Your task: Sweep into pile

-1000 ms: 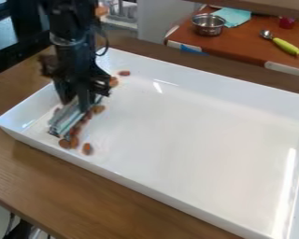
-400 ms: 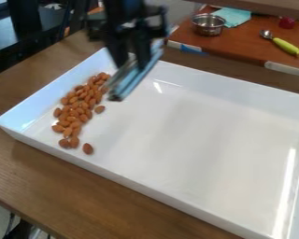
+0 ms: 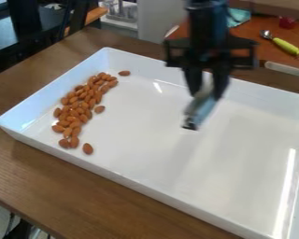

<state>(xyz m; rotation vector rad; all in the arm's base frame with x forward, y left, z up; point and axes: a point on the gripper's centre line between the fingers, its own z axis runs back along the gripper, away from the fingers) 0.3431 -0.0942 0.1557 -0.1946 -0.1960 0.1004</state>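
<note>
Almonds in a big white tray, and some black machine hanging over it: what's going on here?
A black robot arm is holding a flat, pale scraper-like piece in its tool, over the white tray, apart from the almonds. The job is to sweep them into a pile. They lie bunched in a long band near the tray's left end in the picture, with a few strays beside it, so it looks more like a strip than a tidy heap.

I'm seeing a black arm (image 3: 207, 21) with a faint blue shine down one side. Its black gripper (image 3: 206, 93) is showing boxy loops on both sides and two long, dark fingers.
</note>
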